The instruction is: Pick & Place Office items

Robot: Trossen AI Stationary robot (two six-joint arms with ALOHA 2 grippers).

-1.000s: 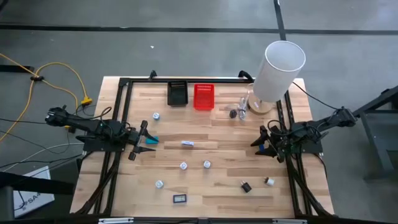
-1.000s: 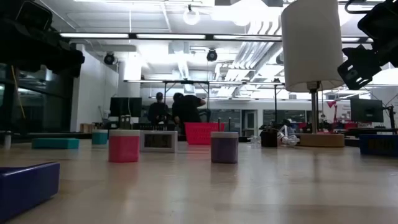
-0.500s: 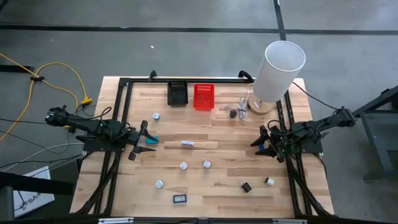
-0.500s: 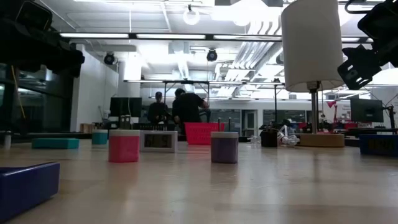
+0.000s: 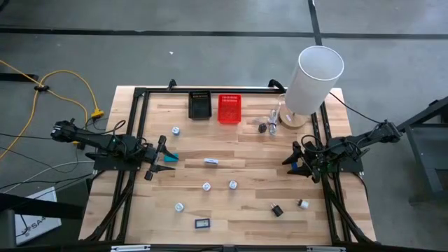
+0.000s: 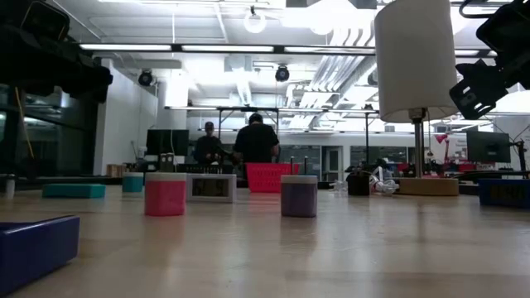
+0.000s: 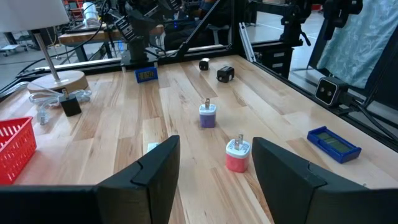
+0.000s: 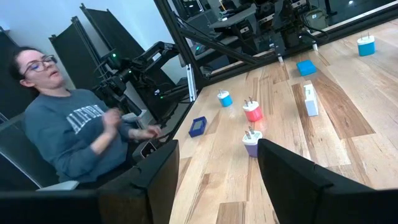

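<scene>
The worktop (image 5: 259,168) is pale wood planking framed by black rails, standing on a grey floor where a yellow cable (image 5: 63,84) loops off to the left. The office items lie scattered over its middle and near half: a teal piece (image 5: 171,156) just beside the left gripper (image 5: 165,157), a white-blue bar (image 5: 211,162) at the centre, small white plugs (image 5: 206,186) towards the front, a blue-framed digital display at the front edge and a small black plug (image 5: 277,210) right of it. A black basket (image 5: 199,105) and a red basket (image 5: 229,109) sit side by side at the far edge, with a tall white cylinder (image 5: 313,78) on a round base at the far right corner.

Both arms rest at the sides; the left jaws stand released and hold nothing, as do those of the right gripper (image 5: 292,157).

Beyond the worktop is a bright workshop with ceiling lights; people (image 6: 252,142) stand far back, too small to make out well. A seated person (image 8: 74,137) shows in the right wrist view.
</scene>
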